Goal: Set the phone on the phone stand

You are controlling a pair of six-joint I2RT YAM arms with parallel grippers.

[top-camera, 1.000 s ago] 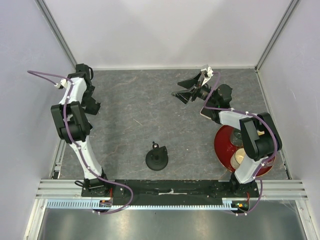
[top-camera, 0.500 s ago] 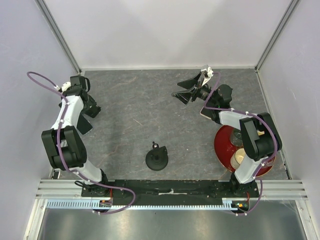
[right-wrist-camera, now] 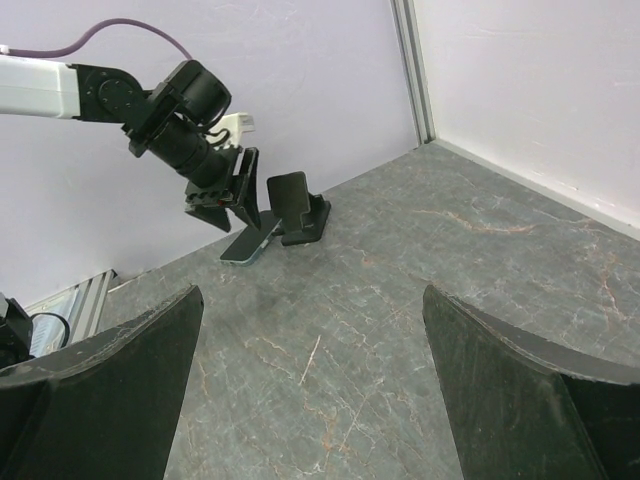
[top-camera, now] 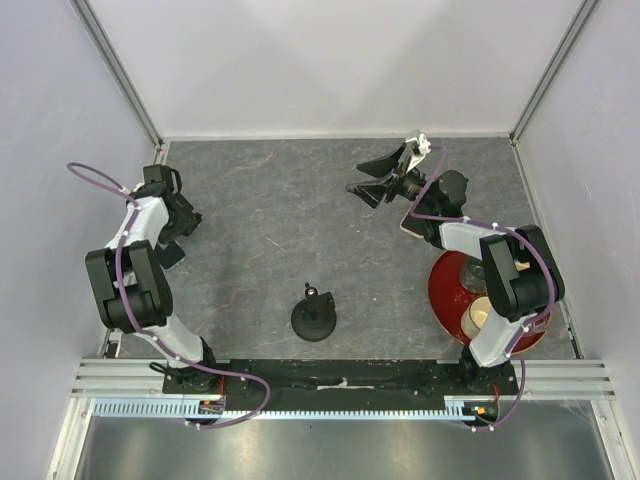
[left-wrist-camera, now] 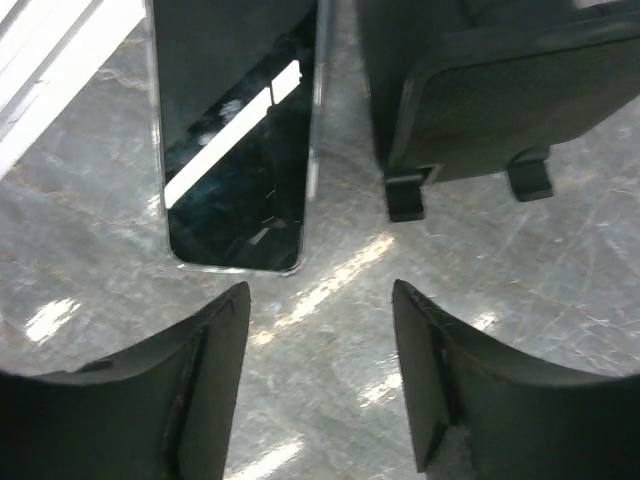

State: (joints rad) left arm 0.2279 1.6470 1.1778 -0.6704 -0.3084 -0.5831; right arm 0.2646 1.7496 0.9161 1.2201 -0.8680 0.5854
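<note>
Two fingers of the left gripper (left-wrist-camera: 320, 300) stand apart over bare table just short of the phone stand (left-wrist-camera: 510, 90). The phone (left-wrist-camera: 235, 150) lies flat, screen up, close beside the stand, its near end just ahead of one finger. A second ago this arm reached past the stand toward the back wall; now it is folded back over it. The right gripper (right-wrist-camera: 312, 295), fingers wide apart, faces the stand from well away, unmoved.
</note>
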